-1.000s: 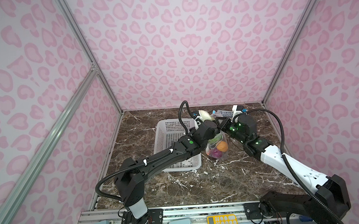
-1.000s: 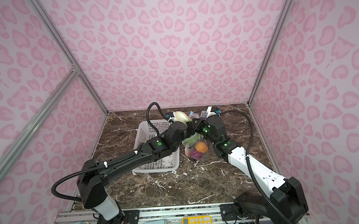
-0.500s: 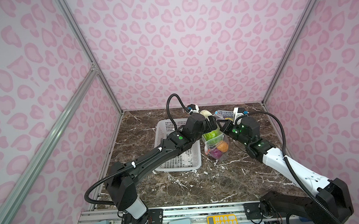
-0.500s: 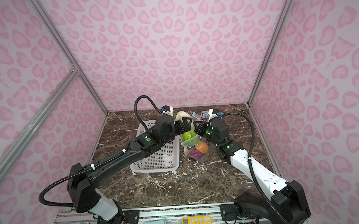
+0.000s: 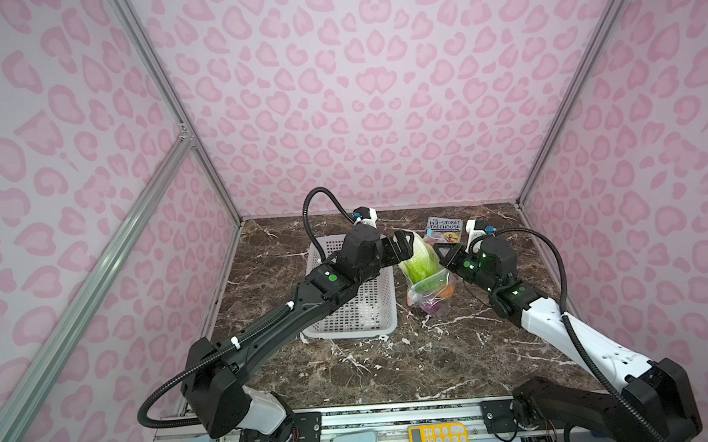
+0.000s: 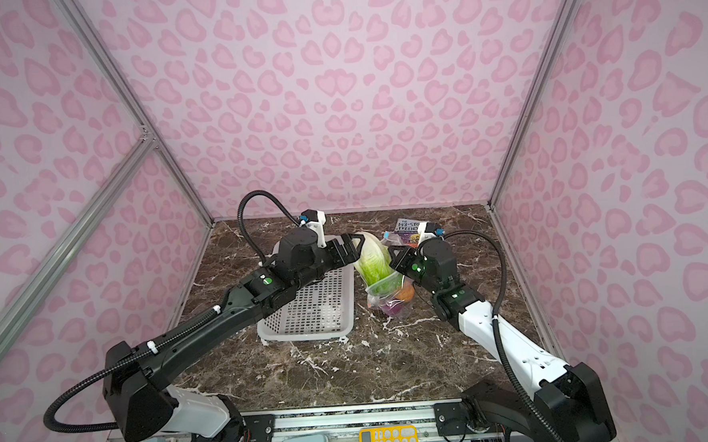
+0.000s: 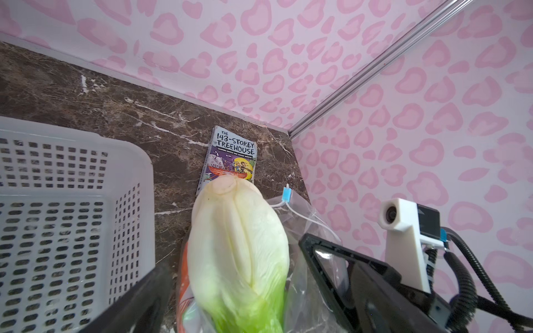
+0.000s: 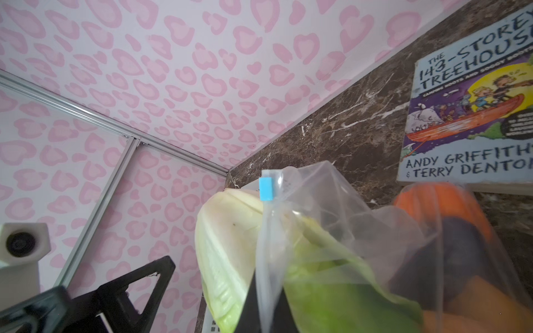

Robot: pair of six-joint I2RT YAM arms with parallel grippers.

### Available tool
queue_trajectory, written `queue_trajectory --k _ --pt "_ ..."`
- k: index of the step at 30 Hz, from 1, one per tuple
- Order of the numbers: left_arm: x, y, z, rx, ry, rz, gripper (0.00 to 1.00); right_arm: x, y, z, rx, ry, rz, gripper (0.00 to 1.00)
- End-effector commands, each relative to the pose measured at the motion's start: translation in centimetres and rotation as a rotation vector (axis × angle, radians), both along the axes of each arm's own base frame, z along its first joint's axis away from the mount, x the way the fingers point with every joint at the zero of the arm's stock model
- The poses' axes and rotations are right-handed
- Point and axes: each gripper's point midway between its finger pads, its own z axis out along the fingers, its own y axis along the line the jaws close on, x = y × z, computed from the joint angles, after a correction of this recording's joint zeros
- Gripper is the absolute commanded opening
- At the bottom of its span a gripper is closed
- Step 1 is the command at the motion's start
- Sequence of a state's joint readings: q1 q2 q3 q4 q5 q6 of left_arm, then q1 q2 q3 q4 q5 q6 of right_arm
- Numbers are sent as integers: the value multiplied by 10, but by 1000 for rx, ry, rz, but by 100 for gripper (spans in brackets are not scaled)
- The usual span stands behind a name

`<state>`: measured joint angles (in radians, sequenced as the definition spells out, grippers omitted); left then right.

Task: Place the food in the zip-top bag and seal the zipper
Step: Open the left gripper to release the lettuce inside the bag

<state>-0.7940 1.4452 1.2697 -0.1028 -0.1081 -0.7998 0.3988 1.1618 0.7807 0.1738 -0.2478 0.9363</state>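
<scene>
Right of centre on the brown marble surface (image 5: 393, 365), the crinkly transparent zip-top bag (image 5: 429, 299) stands with its mouth held up. It sits at 3 o'clock from the white perforated plastic basket (image 5: 352, 333).

Here's the change. A second ago my left arm was crowded over that mouth. Now it has drawn back and the left end effector (image 5: 405, 248) sits at 10 o'clock of the green-and-white toy cabbage (image 5: 421, 260). Its jaws are spread wide, with nothing between them. The cabbage is out of my grip, and I can't tell whether a finger still grazes it. Its green end is down inside the bag and its pale stem end leans out toward 11 o'clock.

Below it, through the plastic, I can see the round orange toy pumpkin (image 5: 448, 292) and the purple toy onion (image 5: 432, 309). No food shows in the visible part of the basket, though my arm covers the rest.

The right end effector (image 5: 447, 254), at 2 o'clock of the bag, is closed tight. Its wrist view shows it pinched on the bag's rim strip, below the small blue slider tab (image 8: 265, 188).

My read is that loading is nearly done. The zipper can't run, though, while that stem pokes past the mouth, so the cabbage needs pushing down first.
</scene>
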Motion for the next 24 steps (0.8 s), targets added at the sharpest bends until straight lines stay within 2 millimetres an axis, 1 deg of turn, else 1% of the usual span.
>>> queue_trajectory --k 1,3,5,7,8,10,13,14,16,19,21,24 --pt "-5 14 1 17 -20 7 98 2 -5 6 35 -30 -14 0" --pt "-5 24 -6 38 -11 31 98 1 -8 2 38 -24 -22 0" --pt "-4 31 -19 59 20 50 98 0 -9 -1 36 -19 -23 0" --pt "-4 34 -38 73 73 46 99 0 -10 -4 36 -13 -24 0" --pt "-5 34 -46 72 97 39 98 0 -10 -5 39 -9 -24 0" --pt "-7 29 -65 73 157 15 91 -1 -11 -7 46 -8 -25 0" --pt "-11 20 -92 65 256 -36 70 -1 -12 -6 56 -12 -26 0" --pt "-14 14 -99 56 286 -59 65 -1 -13 -5 57 -12 -26 0" --pt "-18 3 -108 34 332 -108 61 -1 -13 -4 57 -15 -25 0" --pt "-18 -4 -119 43 382 -124 61 -1 -12 -3 57 -18 -20 0" --pt "-12 0 -124 68 394 -93 61 -2 -11 -1 58 -20 -15 0" --pt "2 10 -131 102 379 -16 61 -3 -11 0 59 -23 -9 0"
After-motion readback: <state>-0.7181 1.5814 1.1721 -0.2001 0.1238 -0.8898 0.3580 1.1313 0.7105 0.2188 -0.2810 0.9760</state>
